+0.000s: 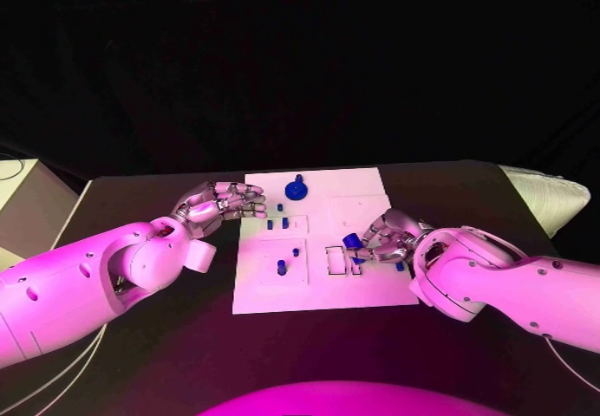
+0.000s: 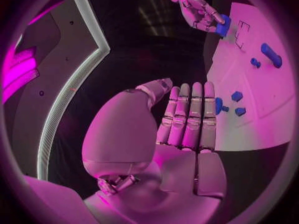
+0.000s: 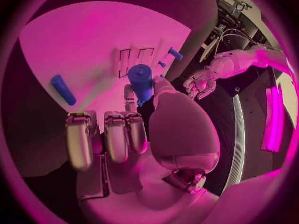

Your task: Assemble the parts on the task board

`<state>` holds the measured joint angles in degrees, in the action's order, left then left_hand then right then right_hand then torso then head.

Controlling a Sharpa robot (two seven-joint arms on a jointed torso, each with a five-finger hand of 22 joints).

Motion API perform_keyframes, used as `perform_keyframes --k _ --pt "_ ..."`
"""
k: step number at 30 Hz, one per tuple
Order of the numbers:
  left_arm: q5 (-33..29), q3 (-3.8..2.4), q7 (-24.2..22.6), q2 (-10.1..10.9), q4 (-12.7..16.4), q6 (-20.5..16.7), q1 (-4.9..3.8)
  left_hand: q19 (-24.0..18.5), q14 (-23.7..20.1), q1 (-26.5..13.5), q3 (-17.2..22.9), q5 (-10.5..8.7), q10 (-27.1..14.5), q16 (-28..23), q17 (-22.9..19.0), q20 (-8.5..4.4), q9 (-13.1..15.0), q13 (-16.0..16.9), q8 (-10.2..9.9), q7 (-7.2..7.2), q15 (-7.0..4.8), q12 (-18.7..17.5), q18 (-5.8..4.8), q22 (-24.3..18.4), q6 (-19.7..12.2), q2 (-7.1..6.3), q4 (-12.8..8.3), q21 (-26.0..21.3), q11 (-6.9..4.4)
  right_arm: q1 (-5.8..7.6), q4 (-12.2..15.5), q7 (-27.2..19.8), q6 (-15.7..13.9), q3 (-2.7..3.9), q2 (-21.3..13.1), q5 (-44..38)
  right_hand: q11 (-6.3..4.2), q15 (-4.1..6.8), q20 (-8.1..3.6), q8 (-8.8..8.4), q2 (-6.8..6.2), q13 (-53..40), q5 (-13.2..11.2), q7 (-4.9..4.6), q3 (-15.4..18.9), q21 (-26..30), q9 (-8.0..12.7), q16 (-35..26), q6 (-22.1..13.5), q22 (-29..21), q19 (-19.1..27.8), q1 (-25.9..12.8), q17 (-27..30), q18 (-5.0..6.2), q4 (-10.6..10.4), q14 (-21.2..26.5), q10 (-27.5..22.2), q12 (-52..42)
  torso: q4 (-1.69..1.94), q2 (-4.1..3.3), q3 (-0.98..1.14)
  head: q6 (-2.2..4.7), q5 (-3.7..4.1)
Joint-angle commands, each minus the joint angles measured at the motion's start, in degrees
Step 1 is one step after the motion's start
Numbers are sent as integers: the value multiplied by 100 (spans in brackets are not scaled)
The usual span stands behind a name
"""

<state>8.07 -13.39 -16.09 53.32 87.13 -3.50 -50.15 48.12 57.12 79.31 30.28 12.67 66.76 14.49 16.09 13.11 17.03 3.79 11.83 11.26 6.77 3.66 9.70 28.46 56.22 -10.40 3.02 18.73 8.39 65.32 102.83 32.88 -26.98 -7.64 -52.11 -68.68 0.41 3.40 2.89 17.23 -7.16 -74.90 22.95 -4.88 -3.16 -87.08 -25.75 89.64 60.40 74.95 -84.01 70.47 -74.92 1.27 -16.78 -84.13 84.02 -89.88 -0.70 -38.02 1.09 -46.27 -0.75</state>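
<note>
At the board's left edge, hovering: left hand (image 1: 220,204), fingers straight, held side by side, holding nothing, seemingly parked clear of the work rather than joining it. Lying just beside those fingertips (image 2: 194,92), on the task board (image 1: 375,299): small blue pieces (image 2: 236,96), loose and untouched. Lying further up the board, close to the left hand's fingertips: round blue part with a tab (image 1: 296,187), apparently waiting its turn. Standing in the lower left panel: short blue pegs (image 1: 283,267), apparently already seated. Sitting mid-board, next to the right hand: outlined rectangular recesses (image 1: 342,260), likely the target for the held piece.

Over the board's right side, gripping: right hand (image 1: 381,238), pinching a blue cylindrical part (image 3: 141,78) between thumb and finger, remaining fingers curled underneath. Carrying it above the surface, near the recesses, presumably for insertion; exact alignment not determinable. Lying off to one side on bare board: a longer blue bar (image 3: 63,89), apart from the hand.

Remaining open: bare board toward the near edge, black table (image 1: 138,195) beyond both side edges. Risking: the held part tipping at the recess rim.
</note>
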Motion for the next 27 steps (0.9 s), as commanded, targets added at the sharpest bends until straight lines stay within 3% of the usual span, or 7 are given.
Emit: perform_keyframes --k 1,9,27 --pt "-42 -5 -33 -14 15 111 1 43 37 -16 -10 30 -41 -25 9 -9 -6 5 -27 20 -5 4 64 -10 -17 27 32 -20 7 -18 -93 -96 89 -9 126 121 -48 32 -54 15 -9 -1510 -62 68 -51 -17 5 36 128 1347 -506 -93 -1508 -63 -2 -587 598 -12 8 -10 -6 -6 -1" --pt "-43 -5 -22 -6 33 112 1 46 38 -18 -9 30 -40 -29 11 -9 -6 5 -27 19 -5 5 64 -13 -17 30 35 -24 7 -58 -286 -34 290 -29 395 133 -47 31 -53 31 -30 -1510 -315 69 -82 -13 10 36 134 1349 -504 -295 -1508 -62 -4 -587 598 -12 3 -16 -8 -28 -44" --pt "-43 -5 -20 8 51 123 1 50 40 -24 -7 32 -42 -35 15 -8 -7 5 -28 15 -5 4 63 -20 -17 40 43 -32 6 -90 -433 10 349 -42 552 -4 -48 31 -53 39 -35 -1510 -390 71 -87 -32 10 36 134 1360 -510 -339 -1508 -66 -2 -587 598 -12 -11 -5 7 -90 -87"
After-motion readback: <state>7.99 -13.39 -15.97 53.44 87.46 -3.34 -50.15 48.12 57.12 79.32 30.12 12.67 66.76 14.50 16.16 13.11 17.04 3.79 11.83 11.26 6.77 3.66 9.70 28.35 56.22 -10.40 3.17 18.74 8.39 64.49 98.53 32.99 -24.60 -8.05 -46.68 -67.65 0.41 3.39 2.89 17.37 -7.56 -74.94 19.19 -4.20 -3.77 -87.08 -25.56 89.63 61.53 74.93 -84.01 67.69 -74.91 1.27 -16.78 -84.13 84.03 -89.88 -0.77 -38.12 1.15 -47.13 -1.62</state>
